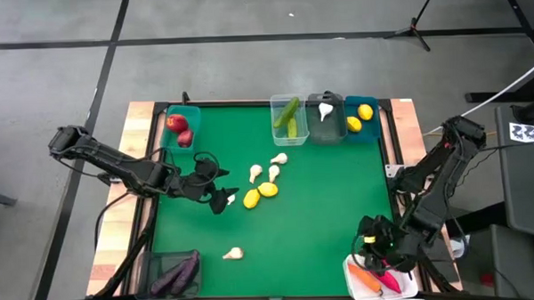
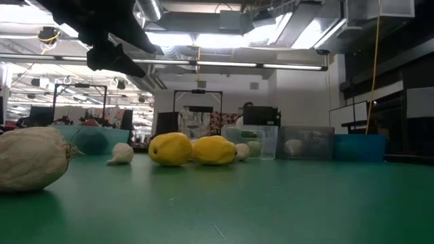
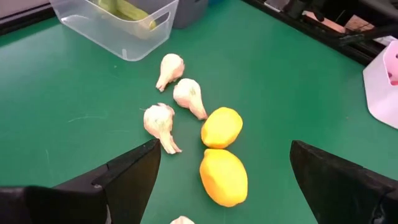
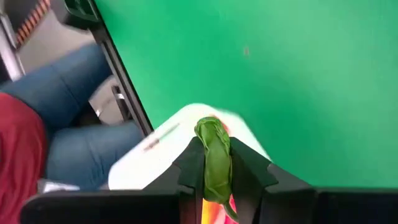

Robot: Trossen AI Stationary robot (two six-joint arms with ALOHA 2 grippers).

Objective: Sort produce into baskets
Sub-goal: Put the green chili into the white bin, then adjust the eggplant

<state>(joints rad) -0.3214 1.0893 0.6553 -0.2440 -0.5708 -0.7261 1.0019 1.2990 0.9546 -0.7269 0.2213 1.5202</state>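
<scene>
Two yellow lemons (image 1: pixel 260 194) lie mid-table, with three white garlic bulbs (image 1: pixel 270 168) just beyond them and one more garlic bulb (image 1: pixel 233 253) nearer the front. My left gripper (image 1: pixel 219 193) hovers open just left of the lemons (image 3: pixel 222 152), nothing between its fingers. My right gripper (image 1: pixel 377 246) hangs over the white basket (image 1: pixel 353 273) at the front right corner, shut on a green pepper. An orange carrot (image 1: pixel 367 280) and a pink pepper (image 1: pixel 389 280) show in that basket. My right gripper pinches a green pepper between its two fingers, coming from above and slanting down. Orange and pink show just below the green, but they are other pieces in the basket. It hangs over the white basket (image 4: pixel 180 127); whether it rests there I cannot tell.
Along the far edge stand a teal basket with red apples (image 1: pixel 179 128), a clear one with cucumbers (image 1: pixel 288 117), a dark grey one with garlic (image 1: pixel 325 114) and a teal one with lemons (image 1: pixel 361 119). Eggplants lie in a dark basket (image 1: pixel 177 272) front left. A person's legs (image 4: pixel 74 124) show beside the table.
</scene>
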